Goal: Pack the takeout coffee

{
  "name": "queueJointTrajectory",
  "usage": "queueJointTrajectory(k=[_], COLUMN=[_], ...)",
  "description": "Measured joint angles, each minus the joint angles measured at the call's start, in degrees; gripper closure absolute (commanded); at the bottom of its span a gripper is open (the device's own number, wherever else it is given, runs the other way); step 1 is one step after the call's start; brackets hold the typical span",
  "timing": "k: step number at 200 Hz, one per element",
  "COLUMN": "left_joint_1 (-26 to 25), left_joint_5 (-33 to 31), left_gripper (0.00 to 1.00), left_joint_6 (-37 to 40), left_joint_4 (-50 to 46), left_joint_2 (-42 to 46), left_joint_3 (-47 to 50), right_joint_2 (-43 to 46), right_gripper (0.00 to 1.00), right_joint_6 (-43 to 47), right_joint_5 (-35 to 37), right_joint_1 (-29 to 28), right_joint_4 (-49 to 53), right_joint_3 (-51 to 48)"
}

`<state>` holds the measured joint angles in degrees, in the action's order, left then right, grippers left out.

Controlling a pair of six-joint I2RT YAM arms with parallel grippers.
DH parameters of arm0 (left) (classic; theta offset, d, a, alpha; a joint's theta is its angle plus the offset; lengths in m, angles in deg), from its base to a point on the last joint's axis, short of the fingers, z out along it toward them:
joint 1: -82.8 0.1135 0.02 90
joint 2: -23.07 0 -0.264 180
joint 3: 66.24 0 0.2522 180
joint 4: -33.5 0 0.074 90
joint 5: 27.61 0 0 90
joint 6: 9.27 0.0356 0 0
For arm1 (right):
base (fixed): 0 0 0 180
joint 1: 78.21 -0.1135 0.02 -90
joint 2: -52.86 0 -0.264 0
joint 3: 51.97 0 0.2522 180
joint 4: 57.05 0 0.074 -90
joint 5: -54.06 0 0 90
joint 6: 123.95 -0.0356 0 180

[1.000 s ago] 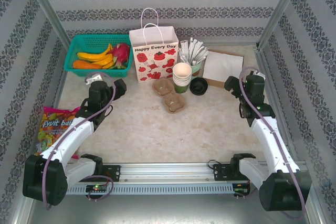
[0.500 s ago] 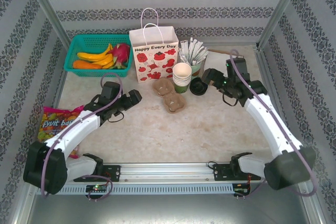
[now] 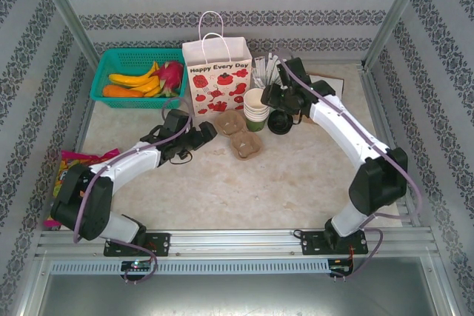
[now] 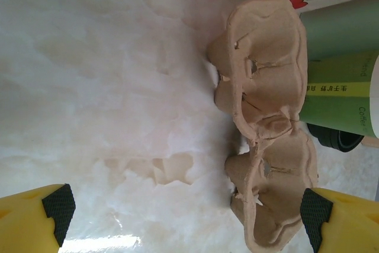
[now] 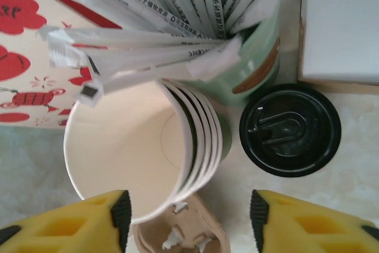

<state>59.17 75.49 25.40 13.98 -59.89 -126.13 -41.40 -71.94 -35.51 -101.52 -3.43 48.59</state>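
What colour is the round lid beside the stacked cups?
The lid is black; right wrist view.

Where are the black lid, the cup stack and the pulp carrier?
black lid (image 5: 290,130), right wrist view, centre of its top.
cup stack (image 5: 121,146), right wrist view, inside wall of top cup.
pulp carrier (image 4: 269,45), left wrist view, upper pocket.

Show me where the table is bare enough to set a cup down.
Widest bare table: the middle, between left arm and right arm, nearer than the pulp carriers. Smaller patch: between green basket and left arm. Crowded: back centre, where paper bag, cup stack, stick cup, black lid and carriers bunch together.
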Motion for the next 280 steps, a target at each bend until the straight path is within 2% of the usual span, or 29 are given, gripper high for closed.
queueJointTrajectory(k=[34, 54, 82, 123, 143, 247, 280], left_joint_1=[-0.26, -0.31, -0.31, -0.31, -0.31, -0.31, -0.33], left_joint_5=[0.15, 0.44, 0.44, 0.44, 0.44, 0.44, 0.42], left_gripper=[0.0, 0.0, 0.0, 0.0, 0.01, 0.0, 0.01], left_joint_6=[-0.24, -0.2, 0.07, 0.63, 0.81, 1.73, 2.89], left_joint_4=[0.66, 0.7, 0.68, 0.68, 0.68, 0.39, 0.0], left_joint_2=[-2.49, -3.52, -4.24, -4.76, -5.11, -5.44, -5.44], left_joint_3=[-0.79, -1.99, -3.56, -4.15, -4.15, -5.03, -5.9], right_joint_2=[-5.09, -6.84, -8.57, -10.29, -10.49, -11.28, -11.89], right_gripper=[0.66, 0.67, 0.74, 0.75, 0.81, 0.81, 0.93], right_joint_6=[1.73, 2.43, 3.15, 3.96, 4.22, 5.44, 5.75], right_joint_5=[1.84, 2.36, 3.26, 3.41, 3.43, 4.31, 4.48], right_joint_1=[-0.59, -0.59, -0.63, -1.36, -1.51, -1.6, -1.62], right_joint_4=[2.84, 4.09, 5.03, 6.23, 6.34, 7.43, 7.56], right_joint_3=[5.16, 6.73, 8.41, 10.19, 10.23, 10.97, 11.15])
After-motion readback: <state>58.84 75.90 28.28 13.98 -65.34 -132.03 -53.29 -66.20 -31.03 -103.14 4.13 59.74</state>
